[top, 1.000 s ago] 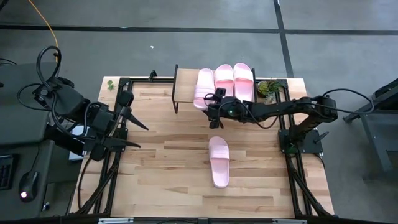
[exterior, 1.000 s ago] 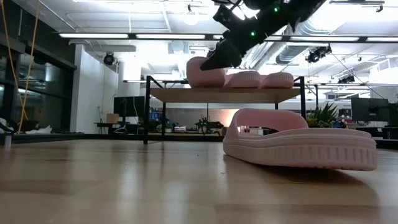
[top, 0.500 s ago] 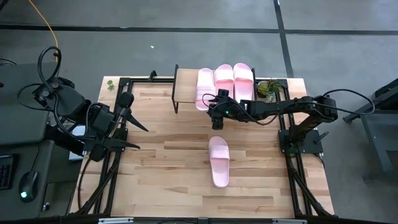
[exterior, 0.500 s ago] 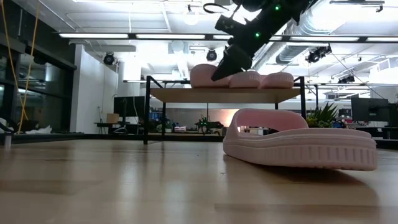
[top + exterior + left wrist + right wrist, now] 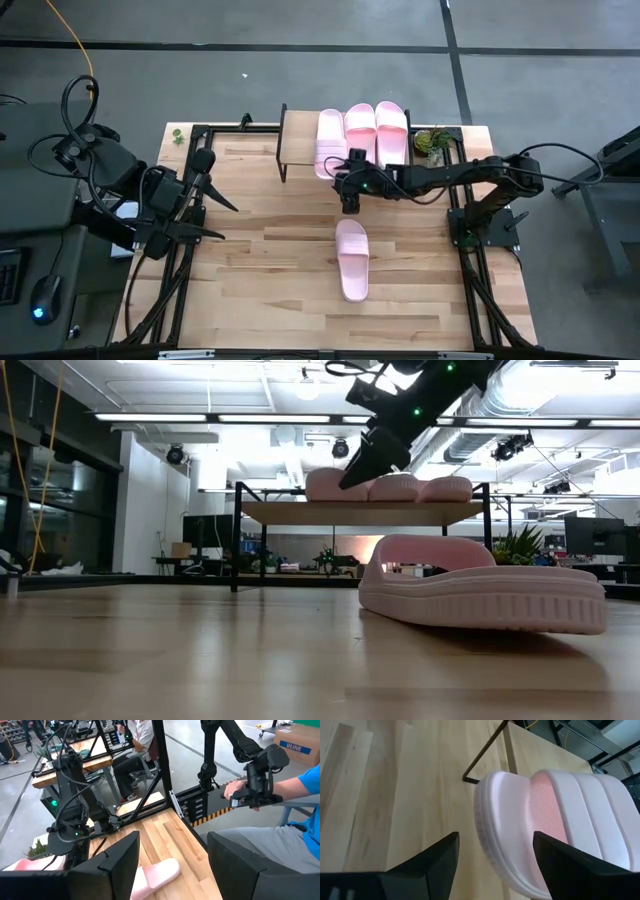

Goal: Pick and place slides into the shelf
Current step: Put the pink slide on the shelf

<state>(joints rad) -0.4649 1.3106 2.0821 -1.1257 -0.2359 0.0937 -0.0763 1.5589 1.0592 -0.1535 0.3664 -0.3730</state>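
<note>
One legible label: "ULINE" on a brown box in the room behind the rig, seen in the left wrist view. Wooden plank surface sits inside a black frame on a grey floor; a small green plant stands at its far right corner. Low view shows an open workshop with ceiling light strips and ducting. Left wrist view shows a person's hand on a handle of another arm, blue sleeve beside it. Shelf stands at the far edge of the surface, light top on thin black legs. Three slides lie side by side on its right part, left part bare; the leftmost one overhangs the near edge, as the right wrist view shows. Fourth slide lies flat on the surface, well apart from the shelf. Right claw hovers just before the shelf, near the leftmost slide, fingers spread, holding nothing. Left claw waits at the left side of the surface, fingers apart, empty.
</note>
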